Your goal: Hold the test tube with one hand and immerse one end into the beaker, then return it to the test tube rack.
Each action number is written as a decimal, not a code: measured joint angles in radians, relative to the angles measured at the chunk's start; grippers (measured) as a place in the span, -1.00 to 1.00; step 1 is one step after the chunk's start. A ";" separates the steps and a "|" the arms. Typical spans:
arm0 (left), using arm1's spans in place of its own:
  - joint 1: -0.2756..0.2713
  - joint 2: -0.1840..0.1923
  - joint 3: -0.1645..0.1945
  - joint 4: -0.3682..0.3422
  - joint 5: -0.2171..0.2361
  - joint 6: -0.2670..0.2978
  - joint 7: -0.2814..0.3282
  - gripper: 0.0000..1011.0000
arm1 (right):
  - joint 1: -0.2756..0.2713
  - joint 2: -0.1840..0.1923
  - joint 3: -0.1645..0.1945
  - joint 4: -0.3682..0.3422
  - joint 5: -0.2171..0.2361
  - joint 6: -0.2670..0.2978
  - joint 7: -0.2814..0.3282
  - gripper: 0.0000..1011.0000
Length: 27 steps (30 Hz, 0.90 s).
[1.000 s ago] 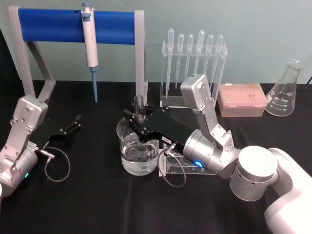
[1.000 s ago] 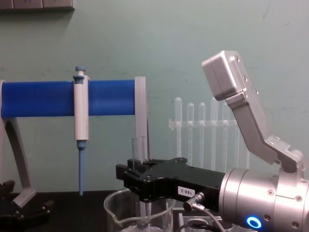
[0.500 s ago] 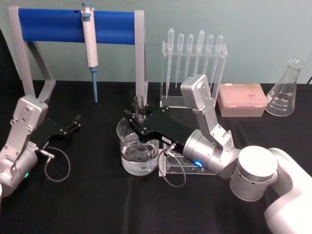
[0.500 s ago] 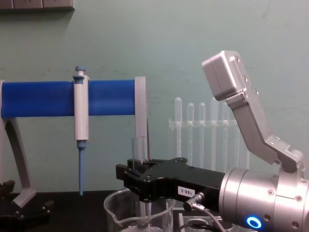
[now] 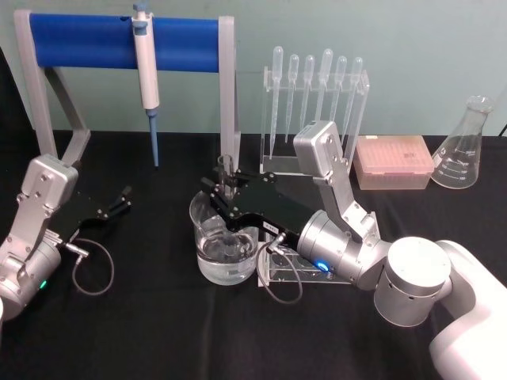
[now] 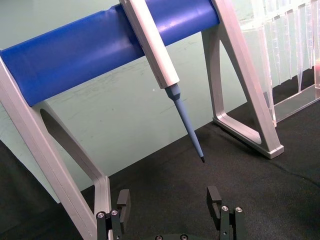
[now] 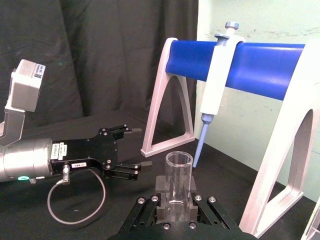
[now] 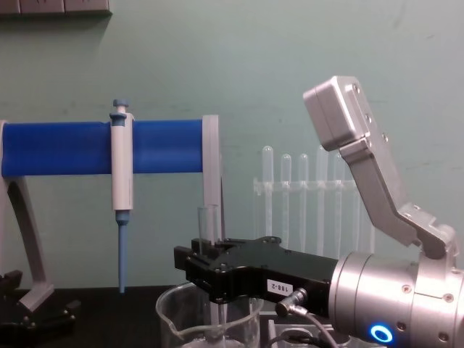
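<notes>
Change over the last second: none I can make out. My right gripper (image 5: 225, 188) has stayed put, jaws clamped on the test tube (image 8: 209, 220) a little below its open rim, tube upright

Test tube position: rim stands above my jaws, lower part runs down inside the beaker (image 5: 226, 252). Beaker holds clear liquid, and the round end looks to reach it, though the glass makes the exact depth hard to read

Reading: this is the dwell of the immersion step. The dip looks done or nearly so. What is left, as I judge it: lift straight up until the round end clears the beaker's rim, then carry it to the clear test tube rack (image 5: 264, 273), which sits just beside the beaker under my wrist

Left gripper (image 6: 169, 197): idle, low over the table at my left, fingers spread, holding nothing

Surface: black cloth table (image 5: 158, 332), flat. Behind the beaker, a blue-barred stand (image 5: 87, 39) with a pipettor (image 5: 146, 71) hanging from it. Further right, a clear holder of plastic pipettes (image 5: 317, 79), a pink tip box (image 5: 394, 162), a conical flask (image 5: 466, 146)

Room: plain green wall (image 8: 290, 72) close behind the table
</notes>
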 joint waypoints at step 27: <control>0.000 0.000 0.000 0.000 0.000 0.000 0.000 0.98 | 0.000 0.000 0.000 0.000 0.000 0.000 0.000 -0.56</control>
